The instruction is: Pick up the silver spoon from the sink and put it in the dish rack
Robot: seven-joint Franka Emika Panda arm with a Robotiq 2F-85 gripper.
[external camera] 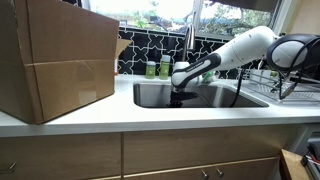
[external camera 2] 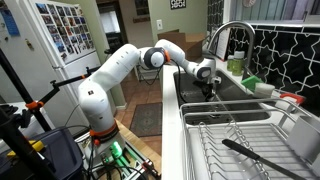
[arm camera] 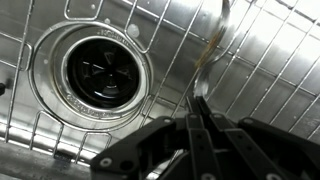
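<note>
Steel sink (arm camera: 150, 25), slim silver spoon (arm camera: 213, 50), tool (arm camera: 197, 116) clamping handle

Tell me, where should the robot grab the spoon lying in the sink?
By the thin handle, near the end away from the bowl, coming straight down from above. The silver spoon lies flat on the wire grid, so the narrow handle fits between the fingers better than the wide bowl. The gripper looks pinched on that end.

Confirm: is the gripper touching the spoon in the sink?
Touching. Wrist view: the spoon handle ends between the gripper fingertips, which are pinched on it, no gap. Exterior views hide the contact inside the sink.
</note>
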